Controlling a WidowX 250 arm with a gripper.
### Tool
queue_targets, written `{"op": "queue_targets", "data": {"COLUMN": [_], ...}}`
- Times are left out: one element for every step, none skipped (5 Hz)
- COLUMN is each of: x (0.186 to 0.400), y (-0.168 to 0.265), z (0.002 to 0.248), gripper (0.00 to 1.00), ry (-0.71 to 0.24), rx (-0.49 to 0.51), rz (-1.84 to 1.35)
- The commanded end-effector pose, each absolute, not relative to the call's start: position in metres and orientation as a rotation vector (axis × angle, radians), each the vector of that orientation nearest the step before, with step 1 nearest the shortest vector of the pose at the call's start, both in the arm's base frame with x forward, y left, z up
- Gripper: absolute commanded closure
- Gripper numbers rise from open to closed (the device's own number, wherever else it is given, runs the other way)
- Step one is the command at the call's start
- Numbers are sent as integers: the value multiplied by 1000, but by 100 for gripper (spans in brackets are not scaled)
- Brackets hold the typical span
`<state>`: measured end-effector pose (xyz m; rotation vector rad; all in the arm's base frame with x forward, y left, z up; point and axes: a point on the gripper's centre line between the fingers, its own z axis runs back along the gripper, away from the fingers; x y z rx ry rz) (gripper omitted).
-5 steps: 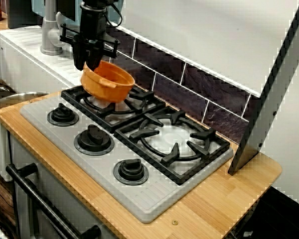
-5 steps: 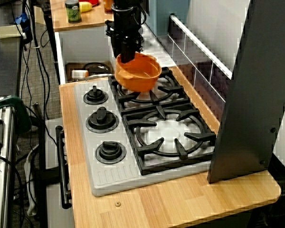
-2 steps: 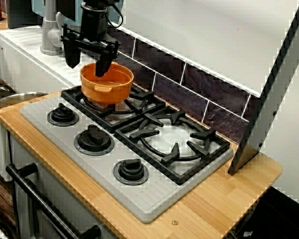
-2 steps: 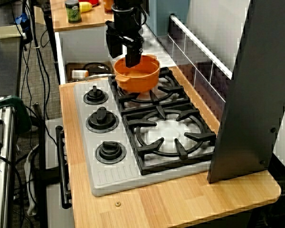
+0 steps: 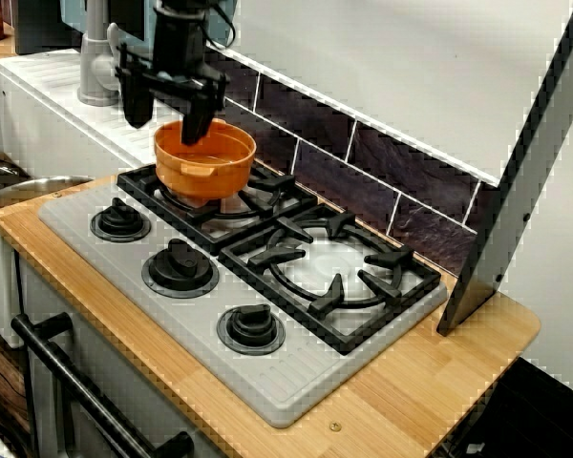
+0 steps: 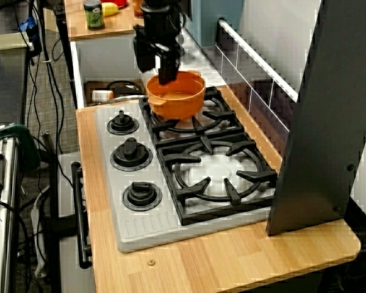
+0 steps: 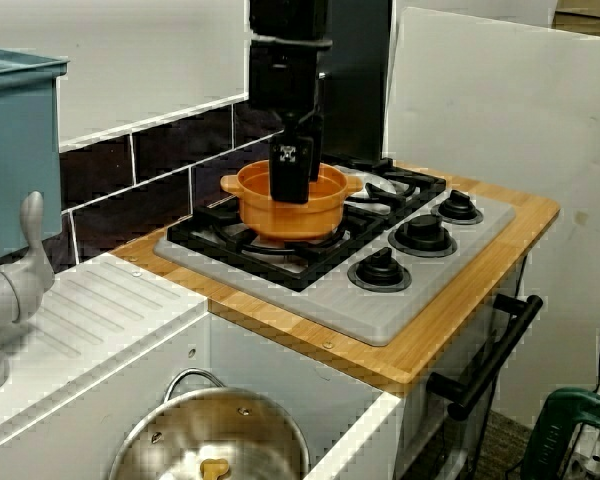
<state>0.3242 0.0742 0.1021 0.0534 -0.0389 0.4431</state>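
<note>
The gripper (image 5: 165, 129) hangs with its fingers spread wide, one of them reaching down into the orange pot (image 5: 205, 164), gripping nothing; whether a fingertip touches the rim cannot be told. The pot stands upright and level on the back burner grate (image 5: 267, 181) of the cooktop (image 5: 172, 315), beside the sink end, carried by the grate alone. Judging by this, the setting-down is done; what is left is for the gripper to come clear of the pot.
</note>
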Motion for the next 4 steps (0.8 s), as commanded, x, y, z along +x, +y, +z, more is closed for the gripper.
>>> {"op": "queue_targets", "data": {"x": [314, 315, 321, 327], "y": [69, 57, 39, 21], "z": [159, 168, 173, 179], "gripper": [0, 0, 0, 0], "ry": [-151, -162, -167, -172], "rx": [20, -8, -51, -58], "rz": [400, 375, 342, 316]}}
